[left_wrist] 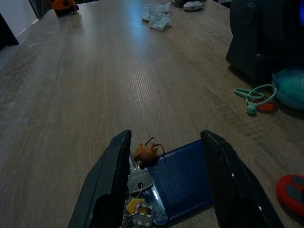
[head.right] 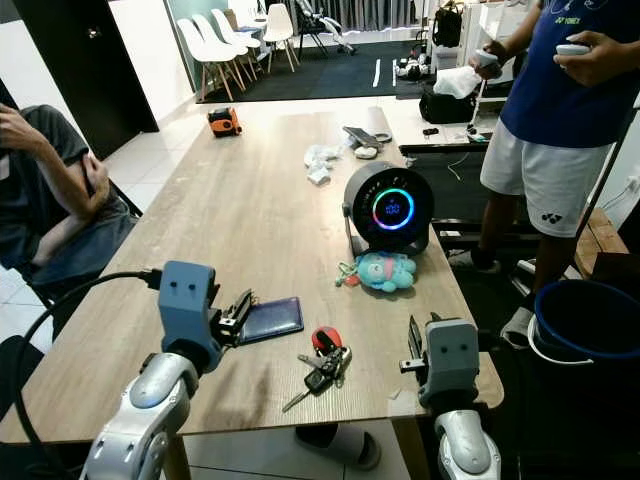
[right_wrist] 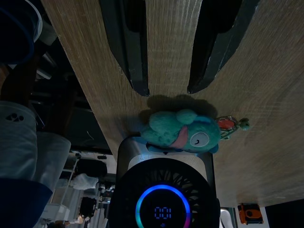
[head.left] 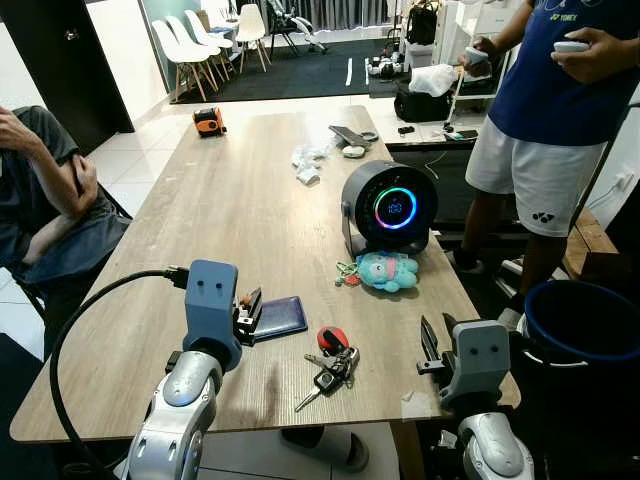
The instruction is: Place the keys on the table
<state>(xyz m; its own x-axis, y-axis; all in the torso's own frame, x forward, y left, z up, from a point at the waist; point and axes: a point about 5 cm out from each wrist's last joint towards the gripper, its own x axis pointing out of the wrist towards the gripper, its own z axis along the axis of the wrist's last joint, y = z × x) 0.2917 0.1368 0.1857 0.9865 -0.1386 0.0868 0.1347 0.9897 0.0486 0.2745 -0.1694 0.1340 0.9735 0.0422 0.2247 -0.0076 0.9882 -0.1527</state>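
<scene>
Head views: one key bunch [head.left: 330, 365] with a red fob lies low centre on the table [head.left: 240, 200], beside one blue wallet [head.left: 277, 317]. Left wrist view: the left gripper [left_wrist: 166, 156] spreads wide around wallet and small keys [left_wrist: 137, 190], gripping nothing. Right wrist view: the right gripper [right_wrist: 167, 88], parted and empty, faces one teal plush [right_wrist: 183, 130]

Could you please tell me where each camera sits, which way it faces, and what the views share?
Left eye view: head, down over the table; both arms, left gripper, right gripper.
Right eye view: same, showing keys.
Left wrist view: along open fingers straddling the blue wallet.
Right wrist view: along open fingers toward the plush toy.
Shared: fan.
</scene>
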